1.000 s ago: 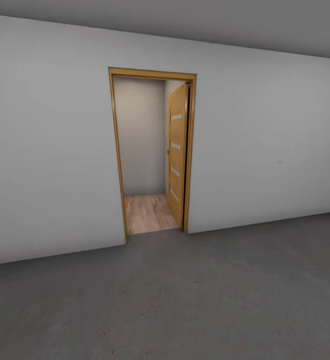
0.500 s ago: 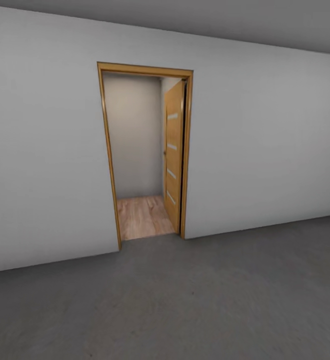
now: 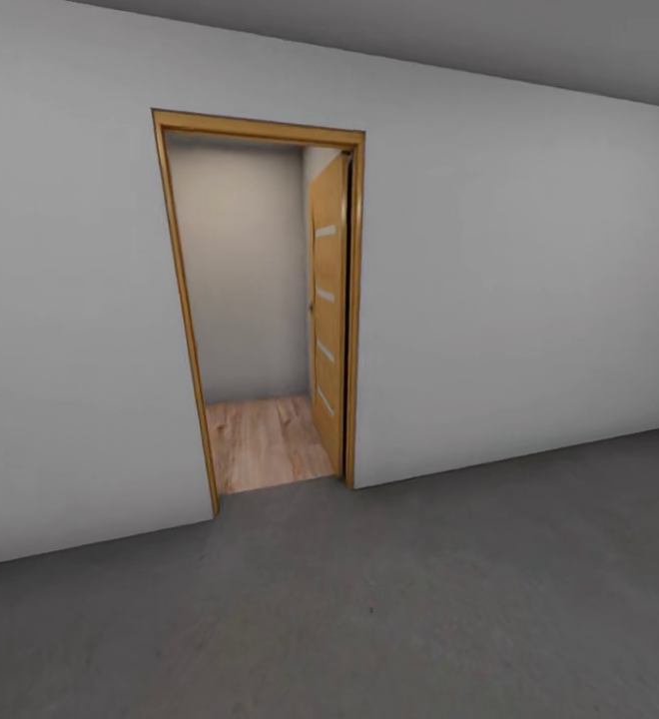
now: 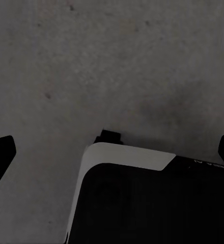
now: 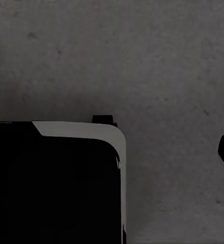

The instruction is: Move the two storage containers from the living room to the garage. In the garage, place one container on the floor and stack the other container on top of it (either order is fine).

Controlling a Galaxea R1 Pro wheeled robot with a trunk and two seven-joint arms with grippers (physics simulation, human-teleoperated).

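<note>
Ahead of me the floor (image 3: 369, 609) fills the lower frame; the doorway (image 3: 255, 300) stands left of centre in the wall (image 3: 509, 280), its door (image 3: 328, 320) swung inward at right.

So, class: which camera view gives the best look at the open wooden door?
The head view: the wooden door stands open inside its frame, wood planks beyond. Both wrist views look down at grey concrete floor instead.

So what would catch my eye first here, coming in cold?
The wooden door frame in the plain grey wall, left of centre in the head view. Its door stands open on the right side, showing a light wood plank floor beyond. In front lies the dark grey concrete floor, which both wrist views also look down on.
</note>
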